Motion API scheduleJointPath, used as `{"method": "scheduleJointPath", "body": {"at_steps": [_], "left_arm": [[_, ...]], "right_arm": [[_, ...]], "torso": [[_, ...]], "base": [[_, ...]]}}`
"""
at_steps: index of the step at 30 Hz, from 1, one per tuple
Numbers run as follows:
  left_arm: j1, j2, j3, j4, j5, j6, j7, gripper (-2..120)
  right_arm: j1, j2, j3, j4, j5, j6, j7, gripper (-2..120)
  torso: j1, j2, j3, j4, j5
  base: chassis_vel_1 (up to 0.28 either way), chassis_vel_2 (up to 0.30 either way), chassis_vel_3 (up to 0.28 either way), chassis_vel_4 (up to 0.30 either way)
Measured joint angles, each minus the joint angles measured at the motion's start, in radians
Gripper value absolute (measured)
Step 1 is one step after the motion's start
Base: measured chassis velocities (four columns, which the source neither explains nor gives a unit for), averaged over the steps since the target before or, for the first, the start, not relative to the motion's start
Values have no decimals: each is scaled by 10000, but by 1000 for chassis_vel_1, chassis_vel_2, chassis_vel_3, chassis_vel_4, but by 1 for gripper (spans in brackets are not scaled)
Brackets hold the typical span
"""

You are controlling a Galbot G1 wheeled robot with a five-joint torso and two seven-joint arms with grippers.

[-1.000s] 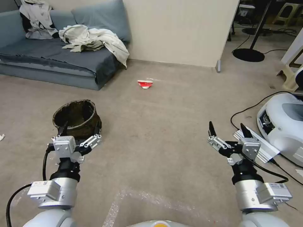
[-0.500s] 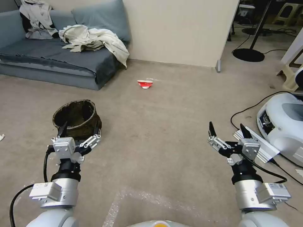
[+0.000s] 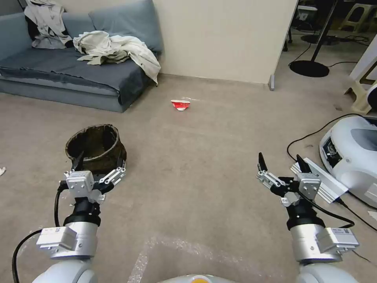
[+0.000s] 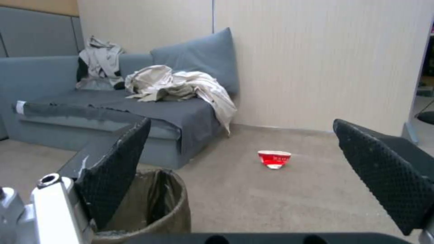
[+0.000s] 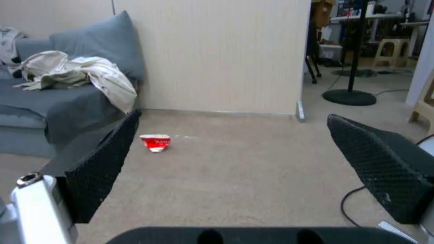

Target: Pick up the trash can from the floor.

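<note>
The trash can (image 3: 96,146) is a small round bin wrapped in a dark brown bag, standing upright on the beige floor (image 3: 196,169) at my front left. My left gripper (image 3: 99,159) hovers open just in front of its near rim, one finger to each side. In the left wrist view the trash can (image 4: 151,203) sits low beside one finger (image 4: 115,169), and the left gripper (image 4: 242,123) is open and holds nothing. My right gripper (image 3: 279,158) is open over bare floor at the right, and the right wrist view also shows the right gripper (image 5: 234,116) open.
A crushed red cup (image 3: 180,104) lies on the floor ahead. A grey sofa (image 3: 66,74) with crumpled clothes stands at the back left against a beige partition (image 3: 224,39). A white machine (image 3: 353,153), a metal bar and black cables lie on my right.
The right gripper has sunk slightly. The left arm has shifted only a trace; the trash can has not moved.
</note>
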Motion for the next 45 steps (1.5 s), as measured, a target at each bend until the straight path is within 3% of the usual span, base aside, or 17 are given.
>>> {"method": "scheduleJointPath", "body": {"at_steps": [21, 45], "left_arm": [[50, 38, 8, 45, 40, -4, -5, 100], [91, 30, 55, 53, 102, -271, -36, 100]], "right_arm": [[9, -2, -46, 5, -32, -17, 29, 100], [-19, -2, -63, 49, -27, -17, 43, 100]], "torso": [[0, 0, 0, -1, 0], [0, 0, 0, 2, 0]], "base": [[6, 7, 5, 8], [103, 95, 98, 95]]}}
